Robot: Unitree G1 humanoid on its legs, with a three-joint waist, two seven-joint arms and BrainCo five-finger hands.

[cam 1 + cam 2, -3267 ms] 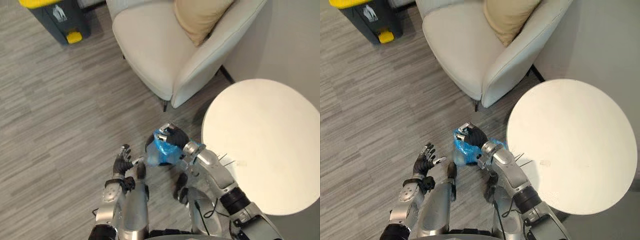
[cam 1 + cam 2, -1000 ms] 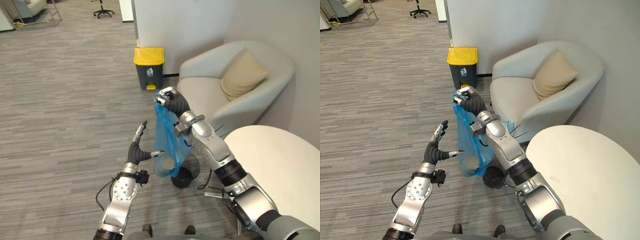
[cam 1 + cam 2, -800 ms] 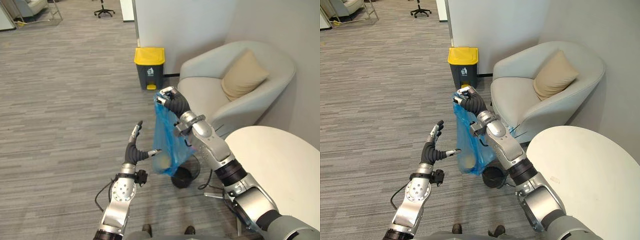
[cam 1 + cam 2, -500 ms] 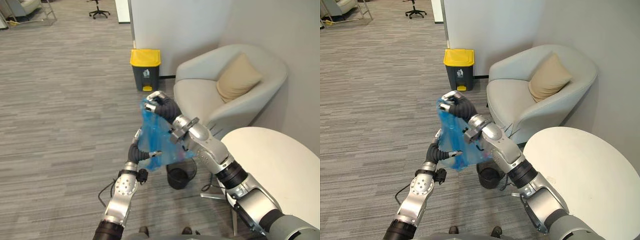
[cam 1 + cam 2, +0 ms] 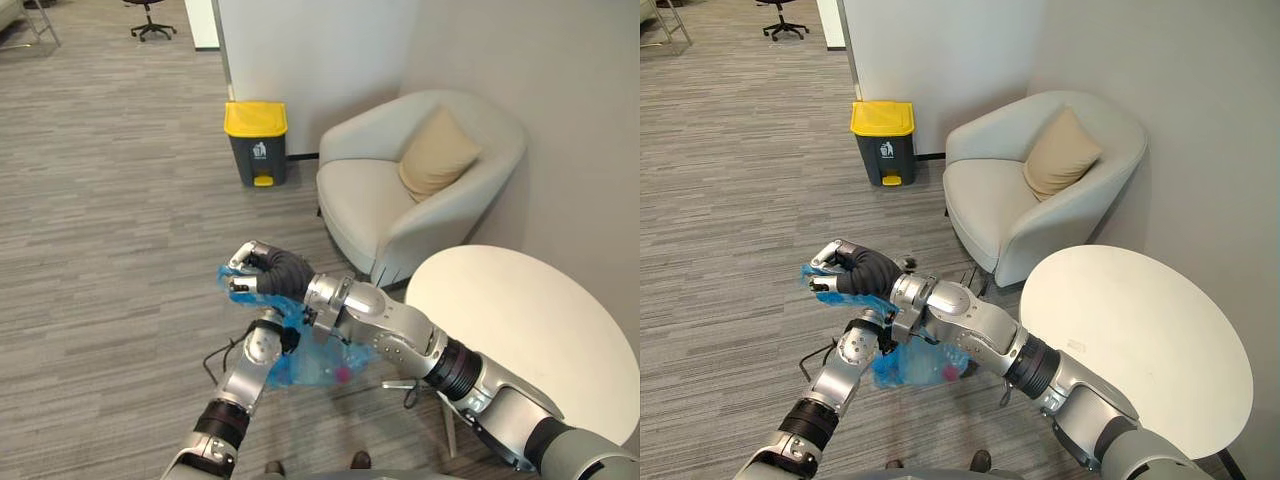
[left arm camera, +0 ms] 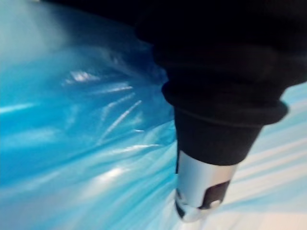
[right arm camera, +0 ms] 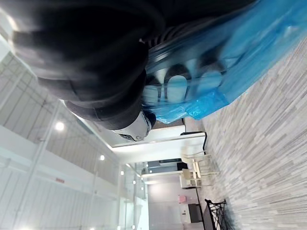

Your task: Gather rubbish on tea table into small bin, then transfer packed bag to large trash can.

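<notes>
The bag [image 5: 325, 365] is thin, crinkled, see-through blue plastic. It hangs in the air above the floor [image 5: 110, 250], bunched at the top and slack and bulging below. A small pink bit shows through its lower part. The right robot hand [image 5: 262, 273] has the bunched top, with its fingers curled tight around the plastic, which spills out past them. The bag's body sags below and to the right of that hand, under the right forearm. The left robot hand [image 5: 262, 345] is just below the right one, pressed against the bag's left side. I cannot tell whether it is gripping the bag.

The floor is grey wood-grain plank. It lies wide and bare to the left and ahead, as far as the can [image 5: 256, 145]. The can is a dark grey box with a yellow lid, standing against the white wall [image 5: 320, 50]. Just right of the can is a rounded, cream armchair [image 5: 370, 200] with a tan cushion [image 5: 437, 152]. The round white table [image 5: 520, 330] has a smooth top, and its curved edge lies near the right arm and close to the armchair's front.
</notes>
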